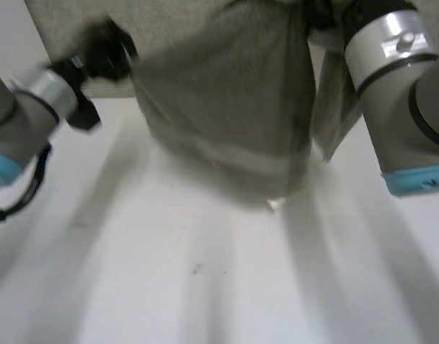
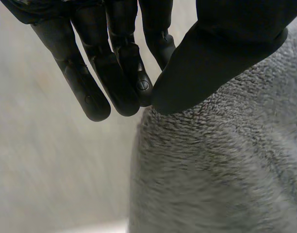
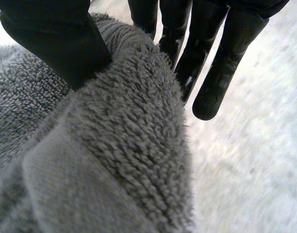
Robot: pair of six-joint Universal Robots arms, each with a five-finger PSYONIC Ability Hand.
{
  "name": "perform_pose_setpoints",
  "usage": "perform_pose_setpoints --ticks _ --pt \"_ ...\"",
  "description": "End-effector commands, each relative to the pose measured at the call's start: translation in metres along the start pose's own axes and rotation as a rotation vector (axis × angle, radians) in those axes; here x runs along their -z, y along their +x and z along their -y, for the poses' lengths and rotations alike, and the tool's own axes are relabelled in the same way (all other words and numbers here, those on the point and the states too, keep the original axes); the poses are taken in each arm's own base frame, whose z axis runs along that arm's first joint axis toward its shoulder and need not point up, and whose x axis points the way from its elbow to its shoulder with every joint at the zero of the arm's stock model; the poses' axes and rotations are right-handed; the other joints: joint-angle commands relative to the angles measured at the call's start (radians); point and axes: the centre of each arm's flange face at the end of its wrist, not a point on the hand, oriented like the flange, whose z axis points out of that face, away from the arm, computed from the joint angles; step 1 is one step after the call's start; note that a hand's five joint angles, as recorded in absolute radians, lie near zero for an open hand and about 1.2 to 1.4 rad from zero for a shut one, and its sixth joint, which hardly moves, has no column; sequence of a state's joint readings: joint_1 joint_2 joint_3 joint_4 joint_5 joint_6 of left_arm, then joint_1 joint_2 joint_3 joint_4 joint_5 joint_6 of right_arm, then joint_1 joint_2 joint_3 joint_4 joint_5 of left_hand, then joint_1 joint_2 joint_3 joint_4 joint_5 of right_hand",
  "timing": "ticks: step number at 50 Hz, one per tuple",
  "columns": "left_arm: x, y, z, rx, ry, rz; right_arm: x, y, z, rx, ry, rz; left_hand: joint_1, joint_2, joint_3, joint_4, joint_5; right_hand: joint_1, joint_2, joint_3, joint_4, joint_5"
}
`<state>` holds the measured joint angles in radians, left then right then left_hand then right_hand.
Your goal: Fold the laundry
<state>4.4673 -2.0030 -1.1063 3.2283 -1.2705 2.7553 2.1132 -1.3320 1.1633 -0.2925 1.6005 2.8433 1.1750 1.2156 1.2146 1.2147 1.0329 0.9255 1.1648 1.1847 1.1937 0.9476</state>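
Grey towel (image 1: 227,107) hung above the white table (image 1: 205,287), pinched thumb-against-fingers at 2 top-edge spots: left hand (image 2: 226,48) at 10 o'clock, right hand (image 3: 51,43) at 1 o'clock. Hold both pinches level; lower the 6 o'clock hem first, spreading flat.

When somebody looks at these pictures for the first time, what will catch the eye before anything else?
A grey towel hangs in the air above the white table, stretched between the two arms. The left hand pinches its upper edge on one side, thumb pressed against fingers. The right hand pinches the other side in the same way.
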Motion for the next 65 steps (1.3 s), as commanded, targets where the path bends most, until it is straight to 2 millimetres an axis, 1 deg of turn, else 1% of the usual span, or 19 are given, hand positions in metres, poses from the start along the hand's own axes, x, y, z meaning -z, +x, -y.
perform_pose_setpoints --ticks 1,4,6,7,9,11,12,13,14,15,17,22,28,30,32,39,52,57,65 --pt "0.032 0.028 0.073 0.003 0.343 0.036 -0.009 -0.003 0.001 -0.01 0.139 -0.04 0.221 0.181 0.182 0.182 0.189 0.471 0.231 0.212 0.203 0.274" --pt "0.041 0.03 0.06 0.009 0.308 0.032 0.003 -0.01 -0.015 -0.003 0.03 0.015 0.221 0.181 0.182 0.182 0.189 0.471 0.231 0.212 0.203 0.274" --pt "0.058 0.032 0.016 0.009 0.169 0.008 0.011 -0.013 -0.025 -0.002 -0.045 0.055 0.221 0.181 0.182 0.182 0.189 0.471 0.231 0.212 0.203 0.274" --pt "0.058 0.032 0.016 0.009 0.168 0.008 0.019 -0.015 -0.034 0.001 -0.122 0.1 0.221 0.181 0.182 0.182 0.189 0.471 0.231 0.212 0.203 0.274" --pt "0.077 0.027 -0.033 -0.03 0.011 -0.008 0.026 -0.02 -0.045 -0.001 -0.199 0.151 0.221 0.181 0.182 0.182 0.189 0.471 0.231 0.212 0.203 0.274" --pt "0.088 0.024 -0.056 -0.063 -0.061 -0.005 0.036 -0.026 -0.061 -0.003 -0.292 0.207 0.221 0.181 0.182 0.182 0.189 0.471 0.231 0.212 0.203 0.274" --pt "0.088 0.024 -0.056 -0.064 -0.062 -0.005 0.046 -0.031 -0.078 0.0 -0.393 0.252 0.221 0.181 0.182 0.182 0.189 0.471 0.231 0.212 0.203 0.274" --pt "0.098 0.021 -0.08 -0.111 -0.135 0.005 0.056 -0.035 -0.094 0.002 -0.501 0.286 0.221 0.181 0.182 0.182 0.189 0.471 0.231 0.212 0.203 0.274" --pt "0.107 0.018 -0.104 -0.162 -0.215 0.015 0.056 -0.035 -0.094 0.002 -0.502 0.287 0.221 0.181 0.182 0.182 0.189 0.471 0.231 0.212 0.203 0.274" --pt "0.108 0.018 -0.104 -0.162 -0.215 0.015 0.067 -0.038 -0.107 0.013 -0.604 0.32 0.221 0.181 0.182 0.182 0.189 0.471 0.231 0.212 0.203 0.274" --pt "0.126 0.019 -0.145 -0.277 -0.356 0.01 0.078 -0.04 -0.118 0.037 -0.696 0.357 0.221 0.181 0.182 0.182 0.189 0.471 0.231 0.212 0.203 0.274" --pt "0.142 0.027 -0.17 -0.372 -0.456 -0.022 0.094 -0.031 -0.144 0.142 -0.854 0.422 0.221 0.181 0.182 0.182 0.189 0.307 0.068 0.048 0.039 0.111" --pt "0.15 0.042 -0.173 -0.362 -0.47 -0.064 0.105 -0.029 -0.156 0.146 -0.891 0.427 0.221 0.181 0.182 0.182 0.189 0.19 -0.049 -0.069 -0.078 -0.006" --pt "0.151 0.056 -0.167 -0.372 -0.44 -0.104 0.106 -0.029 -0.158 0.131 -0.888 0.415 -0.161 -0.201 -0.2 -0.2 -0.193 0.175 -0.064 -0.084 -0.093 -0.021" --pt "0.15 0.061 -0.16 -0.378 -0.413 -0.115 0.111 -0.029 -0.163 0.093 -0.883 0.383 -0.282 -0.323 -0.322 -0.322 -0.315 0.082 -0.157 -0.177 -0.186 -0.115" --pt "0.139 0.069 -0.132 -0.393 -0.303 -0.122 0.126 -0.027 -0.166 0.046 -0.877 0.342 -0.383 -0.424 -0.423 -0.423 -0.416 -0.247 -0.486 -0.506 -0.515 -0.443" --pt "0.108 0.014 -0.109 -0.395 -0.273 0.039 0.141 -0.016 -0.149 0.062 -0.687 0.236 -0.609 -0.65 -0.649 -0.649 -0.642 -0.318 -0.557 -0.577 -0.586 -0.515" --pt "0.11 -0.004 -0.115 -0.356 -0.386 0.105 0.144 -0.015 -0.15 0.086 -0.665 0.181 -0.612 -0.653 -0.652 -0.652 -0.645 -0.33 -0.569 -0.589 -0.598 -0.526" --pt "0.124 -0.009 -0.118 -0.276 -0.526 0.102 0.157 -0.024 -0.151 0.098 -0.689 0.182 -0.7 -0.741 -0.74 -0.74 -0.733 -0.377 -0.616 -0.636 -0.645 -0.573"
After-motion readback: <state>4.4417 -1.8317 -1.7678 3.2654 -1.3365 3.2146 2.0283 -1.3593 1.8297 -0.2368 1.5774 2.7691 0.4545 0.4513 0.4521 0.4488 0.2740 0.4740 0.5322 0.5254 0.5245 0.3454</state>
